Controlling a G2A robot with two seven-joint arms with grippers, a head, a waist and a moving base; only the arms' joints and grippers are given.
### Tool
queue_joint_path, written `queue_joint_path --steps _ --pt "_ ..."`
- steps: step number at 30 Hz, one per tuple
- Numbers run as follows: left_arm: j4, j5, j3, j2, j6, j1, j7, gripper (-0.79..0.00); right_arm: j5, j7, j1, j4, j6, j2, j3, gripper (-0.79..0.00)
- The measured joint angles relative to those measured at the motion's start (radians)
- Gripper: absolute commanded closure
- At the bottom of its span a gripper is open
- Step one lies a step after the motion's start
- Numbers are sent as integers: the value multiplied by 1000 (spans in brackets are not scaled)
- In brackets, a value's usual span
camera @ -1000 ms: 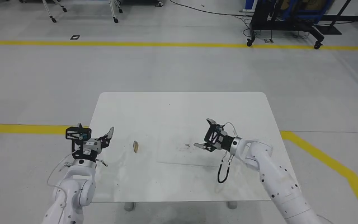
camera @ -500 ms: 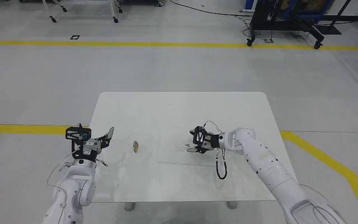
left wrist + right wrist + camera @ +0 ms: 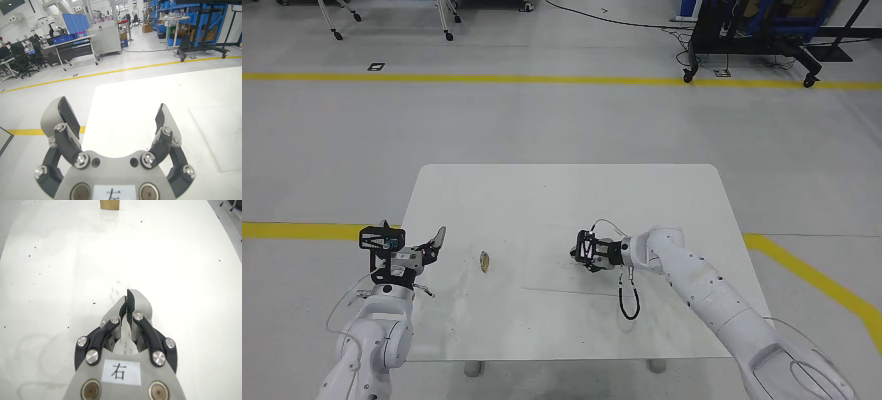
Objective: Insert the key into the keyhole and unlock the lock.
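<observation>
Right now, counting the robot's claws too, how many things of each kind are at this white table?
Small brass-coloured lock: 1
Grey two-fingered grippers: 2, the open left gripper and the shut right gripper
White rectangular table: 1
Small key: 1
Total: 5

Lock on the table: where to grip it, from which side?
I'd grip the lock by its brass body, from above, left hand closing on the two broad faces. It reads as a thin sliver in the top view, with a broad face toward the right wrist camera, so it seems on edge.
</observation>
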Motion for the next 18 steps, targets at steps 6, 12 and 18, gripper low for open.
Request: queue_joint_path --steps 6,12,18 --pt "0 0 0 0 0 0 0 -785 -77 -79 -38 -86 42 25 27 0" --pt "0 0 0 0 0 0 0 -785 -54 -246 -129 -187 81 66 126 0" --pt "0 0 0 0 0 0 0 -785 214 -372 -217 -184 -53 90 251 0"
